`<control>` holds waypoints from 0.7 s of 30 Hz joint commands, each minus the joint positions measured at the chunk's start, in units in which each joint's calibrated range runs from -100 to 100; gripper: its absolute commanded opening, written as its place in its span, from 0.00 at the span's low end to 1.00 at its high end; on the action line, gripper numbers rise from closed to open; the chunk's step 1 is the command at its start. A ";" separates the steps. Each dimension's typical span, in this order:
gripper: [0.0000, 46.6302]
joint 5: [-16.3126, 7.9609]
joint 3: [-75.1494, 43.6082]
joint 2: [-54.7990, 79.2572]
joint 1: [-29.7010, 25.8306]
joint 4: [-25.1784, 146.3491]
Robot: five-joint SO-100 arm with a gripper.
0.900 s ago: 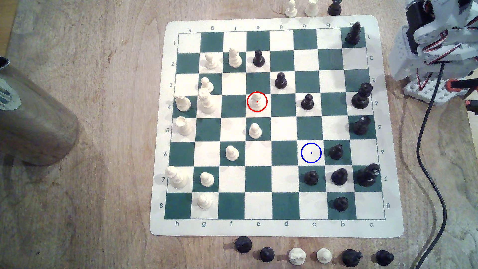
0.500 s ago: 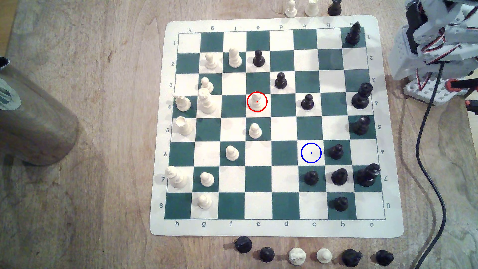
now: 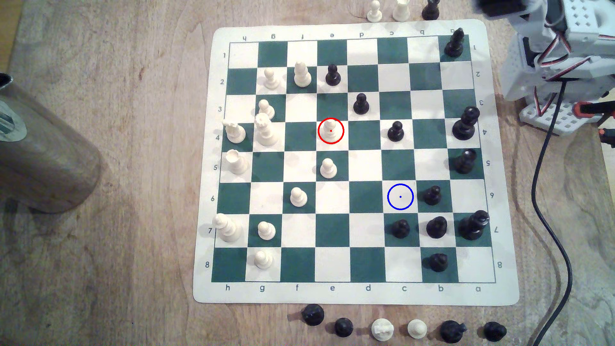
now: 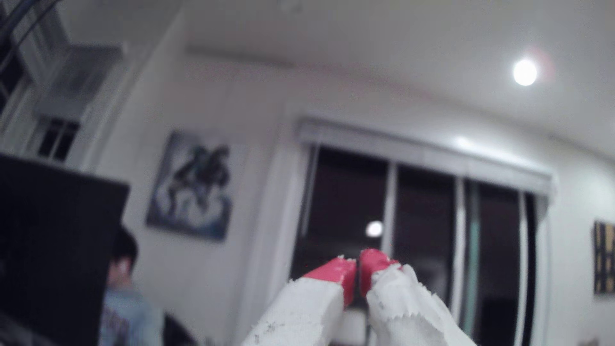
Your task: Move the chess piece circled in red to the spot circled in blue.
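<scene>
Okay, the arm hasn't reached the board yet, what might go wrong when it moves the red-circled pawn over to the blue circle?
1. The white pawn has another white pawn one square nearer the camera, so fingers spreading around it might nudge that neighbour.
2. The blue-ringed square is hemmed by black pieces beside it and diagonally near; a low carry or wide release may topple one.
3. The gripper looks shut and points at the room, so it must open and reorient before descending.
</scene>
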 commanded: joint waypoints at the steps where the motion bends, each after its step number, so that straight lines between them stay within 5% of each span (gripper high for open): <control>1: 0.06 -0.24 -8.44 0.06 1.02 22.98; 5: 0.15 1.86 -12.16 0.56 1.42 32.40; 11: 0.14 2.05 -30.20 15.25 -2.96 58.77; 21: 0.22 -5.03 -38.45 35.20 -8.60 64.75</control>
